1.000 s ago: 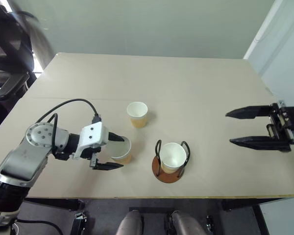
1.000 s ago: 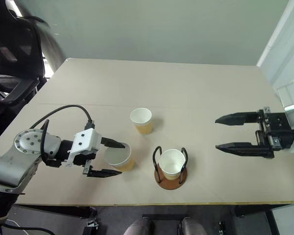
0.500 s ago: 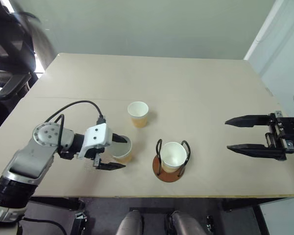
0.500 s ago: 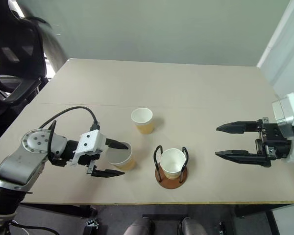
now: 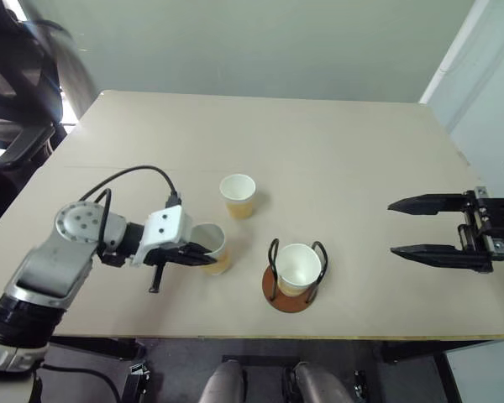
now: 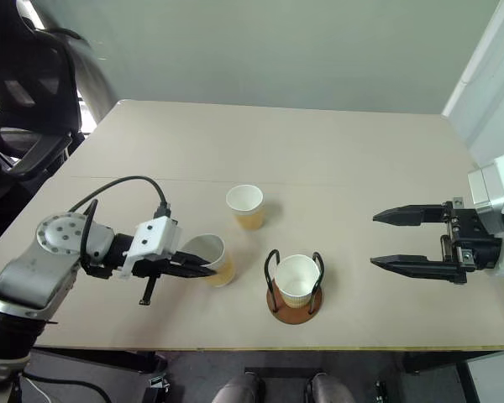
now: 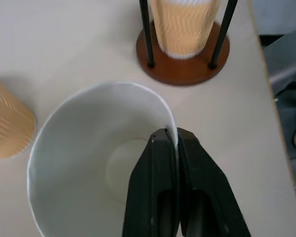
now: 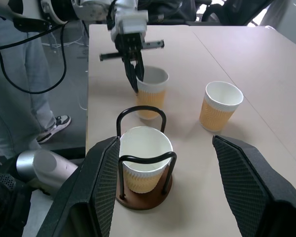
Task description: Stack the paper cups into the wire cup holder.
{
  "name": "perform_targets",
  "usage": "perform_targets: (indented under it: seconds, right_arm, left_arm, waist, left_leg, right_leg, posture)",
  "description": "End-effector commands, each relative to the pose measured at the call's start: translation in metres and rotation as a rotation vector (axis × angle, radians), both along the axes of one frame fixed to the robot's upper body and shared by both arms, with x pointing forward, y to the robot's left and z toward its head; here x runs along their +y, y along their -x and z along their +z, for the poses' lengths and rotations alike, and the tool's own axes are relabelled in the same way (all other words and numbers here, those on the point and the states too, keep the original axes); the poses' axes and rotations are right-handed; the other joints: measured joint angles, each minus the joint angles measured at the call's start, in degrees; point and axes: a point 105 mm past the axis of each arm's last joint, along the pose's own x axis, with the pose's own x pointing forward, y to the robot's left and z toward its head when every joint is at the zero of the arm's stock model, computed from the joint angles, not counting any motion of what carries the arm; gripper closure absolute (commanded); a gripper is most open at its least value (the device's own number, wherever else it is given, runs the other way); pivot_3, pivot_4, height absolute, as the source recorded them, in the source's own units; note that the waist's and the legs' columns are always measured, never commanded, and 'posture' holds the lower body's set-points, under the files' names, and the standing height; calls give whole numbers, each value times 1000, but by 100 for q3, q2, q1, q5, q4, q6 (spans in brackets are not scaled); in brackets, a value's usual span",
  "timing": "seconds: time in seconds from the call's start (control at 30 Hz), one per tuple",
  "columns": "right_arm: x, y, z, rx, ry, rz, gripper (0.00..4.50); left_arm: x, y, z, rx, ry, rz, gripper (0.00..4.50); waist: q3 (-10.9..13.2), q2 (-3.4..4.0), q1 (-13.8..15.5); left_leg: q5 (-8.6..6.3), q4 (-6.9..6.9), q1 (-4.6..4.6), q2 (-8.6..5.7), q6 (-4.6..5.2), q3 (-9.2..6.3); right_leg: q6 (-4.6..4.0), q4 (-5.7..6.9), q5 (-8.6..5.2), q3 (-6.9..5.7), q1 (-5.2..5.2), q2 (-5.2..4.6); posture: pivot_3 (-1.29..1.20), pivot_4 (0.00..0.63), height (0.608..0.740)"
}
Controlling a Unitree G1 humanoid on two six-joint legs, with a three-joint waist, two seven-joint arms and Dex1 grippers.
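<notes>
Though unlabelled, paper cup point(image 5: 212, 249) in left tool point(image 5: 203, 255).

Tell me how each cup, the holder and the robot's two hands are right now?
Near cup: tilted, rim pinched by left gripper.
Far cup: upright, standing alone.
Third cup: upright inside holder.
Wire holder: standing, holding one cup.
Right gripper: open, holding nothing.

Bright, even, soft daylight from the upper left window point(image 5: 8, 8). Faint short shadows under cups on the table point(image 5: 319, 168). Motion-blurred chair point(image 6: 34, 75) at left edge.
</notes>
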Motion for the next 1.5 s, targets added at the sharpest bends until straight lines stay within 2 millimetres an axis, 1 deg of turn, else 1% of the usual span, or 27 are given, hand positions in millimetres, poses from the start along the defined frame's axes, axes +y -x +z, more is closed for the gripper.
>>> perform_targets:
  seconds: [0.03,0.17,0.2,0.27,0.37,0.43,0.47,0.53,0.6,0.73,0.87,1.0,1.17,1.3,1.4,1.5]
  right_arm:
    - [-8,4,1,-47,31,-30,1457]
    - [-20,2,-2,-62,26,-113,1457]
    - [-21,2,-2,-69,25,-125,1457]
    - [-23,5,2,-90,21,-143,1457]
    - [-21,9,6,-113,8,-145,1457]
    - [-20,13,9,-128,-6,-149,1457]
    - [-19,14,10,-133,-12,-150,1457]
    - [-18,17,11,-139,-18,-155,1457]
    - [-19,23,13,-154,-29,-166,1457]
    - [-17,30,15,-178,-52,-190,1457]
    - [-13,33,13,-179,-65,-215,1457]
    - [-11,33,9,-181,-62,-242,1457]
    - [-9,32,9,-191,-63,-258,1457]
    - [-10,32,11,-199,-62,-268,1457]
    - [-19,36,8,-183,-22,-303,1457]
    - [-38,48,-6,-134,85,-373,1457]
  left_arm:
    - [-3,8,44,-11,63,-72,4452]
    - [-10,2,82,-53,98,-151,4452]
    - [-11,0,88,-66,100,-167,4452]
    - [-21,-5,104,-104,117,-221,4452]
    - [-33,-8,116,-114,137,-286,4452]
    - [-47,-8,116,-102,143,-362,4452]
    - [-51,-7,116,-97,144,-386,4452]
    - [-60,-7,112,-85,137,-436,4452]
    - [-75,-6,108,-73,134,-508,4452]
    - [-95,-6,105,-72,138,-595,4452]
    - [-104,-7,106,-80,145,-641,4452]
    - [-111,-4,107,-78,150,-686,4452]
    - [-123,6,96,-33,143,-762,4452]
    - [-133,6,87,-27,137,-794,4452]
    - [-139,4,85,-30,141,-804,4452]
    - [-142,3,85,-34,143,-808,4452]
  waist:
    - [0,0,19]
    - [0,2,33]
    - [-1,3,35]
    - [0,3,41]
    - [0,4,36]
    - [0,4,31]
    - [0,4,30]
    - [0,4,30]
    - [1,3,31]
    - [2,4,67]
    - [2,5,57]
    - [2,6,64]
    - [2,6,74]
    - [2,6,99]
    - [2,7,117]
    - [2,7,137]
  left_leg:
    - [-1,3,-2,-1,2,0]
    - [-10,20,-10,-2,16,0]
    - [-11,23,-10,-2,17,-1]
    - [-15,41,-15,-2,24,-2]
    - [-25,69,-26,-2,41,-1]
    - [-28,78,-32,-5,47,1]
    - [-29,84,-35,-6,48,1]
    - [-30,89,-39,-9,50,3]
    - [-30,90,-43,-11,52,5]
    - [-26,96,-66,-15,60,0]
    - [-24,97,-82,-14,64,2]
    - [-23,104,-91,-15,65,10]
    - [-23,108,-95,-18,66,15]
    - [-22,129,-102,-20,68,15]
    - [-25,142,-109,-22,74,16]
    - [-37,147,-113,-24,94,16]
  right_leg:
    - [1,0,0,0,0,0]
    - [10,0,8,1,0,-2]
    - [11,-1,11,1,0,-3]
    - [14,1,14,0,1,-4]
    - [22,1,19,1,3,-5]
    - [35,-4,26,3,3,-7]
    - [38,-6,28,5,3,-8]
    - [46,-10,32,7,3,-8]
    - [52,-17,34,8,3,-8]
    - [73,-37,40,8,2,-8]
    - [93,-77,57,11,2,-8]
    - [106,-90,65,16,2,-9]
    - [117,-92,67,25,2,-10]
    - [128,-92,69,28,3,-11]
    - [136,-92,72,31,3,-11]
    - [144,-92,68,36,3,-11]
  posture:
    - [0,150,740]
    - [0,150,740]
    - [0,150,740]
    - [0,150,740]
    - [0,150,740]
    - [0,150,740]
    - [0,150,740]
    - [0,150,740]
    - [0,150,740]
    - [0,150,740]
    - [0,150,740]
    - [0,150,740]
    - [0,150,740]
    - [0,150,740]
    - [0,150,740]
    - [0,150,740]
